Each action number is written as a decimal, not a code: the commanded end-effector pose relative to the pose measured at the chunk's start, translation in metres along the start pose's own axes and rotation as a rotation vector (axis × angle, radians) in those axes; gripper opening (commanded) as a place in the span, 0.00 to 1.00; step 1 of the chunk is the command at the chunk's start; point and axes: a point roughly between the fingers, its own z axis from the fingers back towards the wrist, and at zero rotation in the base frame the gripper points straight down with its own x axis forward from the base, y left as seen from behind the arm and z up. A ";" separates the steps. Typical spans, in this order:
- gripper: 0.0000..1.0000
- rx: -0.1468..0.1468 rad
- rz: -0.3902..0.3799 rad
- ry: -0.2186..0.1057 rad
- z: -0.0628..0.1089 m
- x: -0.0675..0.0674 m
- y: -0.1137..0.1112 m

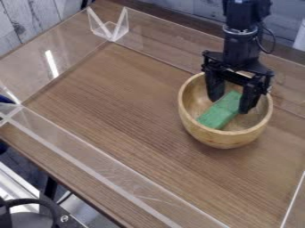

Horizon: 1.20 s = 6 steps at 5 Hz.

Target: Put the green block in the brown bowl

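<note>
Risk: my black gripper (234,93), jaws spread and empty, straddles the flat bright-green rectangular block (219,113) lying in the round light-brown wooden bowl (198,126); lifting crooked could snag it.

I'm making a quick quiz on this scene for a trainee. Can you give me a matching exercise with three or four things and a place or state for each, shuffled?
Things:
1. green block
2. brown bowl
3. tool
4. clear triangular piece

Places or states:
A. at the far left corner of the table
B. open, pointing down over the bowl
C. lying tilted inside the bowl
D. standing on the wooden table, at its right side

Pairs: 1-C, 2-D, 3-B, 4-A
</note>
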 end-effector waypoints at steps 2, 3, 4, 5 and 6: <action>1.00 0.013 -0.017 -0.151 0.062 0.006 -0.007; 1.00 0.020 -0.022 -0.190 0.091 0.002 -0.011; 1.00 0.019 -0.022 -0.212 0.116 -0.008 -0.010; 1.00 0.018 -0.029 -0.214 0.121 -0.017 -0.009; 1.00 0.024 -0.033 -0.188 0.110 -0.016 -0.009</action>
